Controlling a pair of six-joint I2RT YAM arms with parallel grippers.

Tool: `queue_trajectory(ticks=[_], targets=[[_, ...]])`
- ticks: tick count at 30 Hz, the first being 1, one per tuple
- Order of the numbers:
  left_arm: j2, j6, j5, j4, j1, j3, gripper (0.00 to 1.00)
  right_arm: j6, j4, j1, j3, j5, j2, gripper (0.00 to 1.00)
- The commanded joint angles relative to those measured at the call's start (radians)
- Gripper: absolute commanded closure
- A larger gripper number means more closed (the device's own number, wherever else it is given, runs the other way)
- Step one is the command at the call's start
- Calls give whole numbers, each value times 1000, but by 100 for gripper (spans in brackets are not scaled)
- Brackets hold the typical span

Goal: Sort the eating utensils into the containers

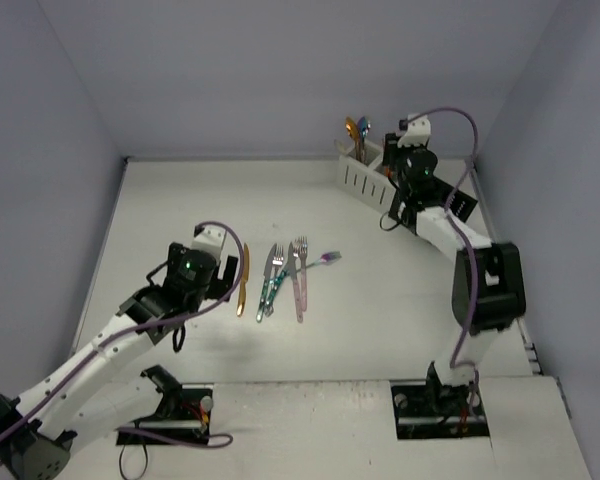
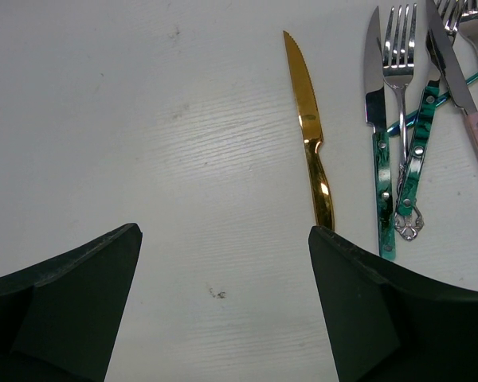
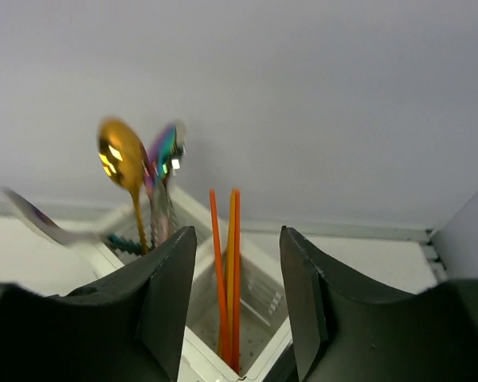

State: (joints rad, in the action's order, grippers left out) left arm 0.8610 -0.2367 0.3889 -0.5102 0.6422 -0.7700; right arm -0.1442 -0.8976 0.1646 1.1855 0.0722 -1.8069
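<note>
A gold knife (image 1: 243,280) (image 2: 311,135) lies on the table just right of my left gripper (image 1: 220,275) (image 2: 223,231), which hovers open over bare table. Further right lie green-handled utensils (image 1: 271,283) (image 2: 380,159), a silver fork (image 2: 400,95) and a pink-handled knife (image 1: 298,290) (image 2: 472,111). My right gripper (image 1: 395,172) (image 3: 237,235) is open above the near compartment of the white container (image 1: 362,178) (image 3: 263,318). Thin orange utensils (image 3: 233,278) stand in that compartment between the jaws, untouched. A gold spoon (image 3: 119,159) and an iridescent spoon (image 3: 166,151) stand in the compartment beyond.
A dark slotted thing (image 1: 461,205), perhaps the black container, sits by the right wall behind the right arm. Walls close the table at the back, left and right. The utensils on the table lie bunched and partly crossed.
</note>
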Motion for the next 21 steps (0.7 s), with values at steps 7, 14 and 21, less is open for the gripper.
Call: queue_trajectory(ticks=[7, 14, 21], targets=[[29, -44, -133, 32, 6, -80, 16, 201, 461, 9, -9, 8, 475, 39], [233, -90, -202, -11, 3, -196, 16, 328, 717, 7, -118, 27, 701, 5], [516, -195, -188, -92, -36, -314, 20, 404, 894, 4, -206, -10, 797, 0]])
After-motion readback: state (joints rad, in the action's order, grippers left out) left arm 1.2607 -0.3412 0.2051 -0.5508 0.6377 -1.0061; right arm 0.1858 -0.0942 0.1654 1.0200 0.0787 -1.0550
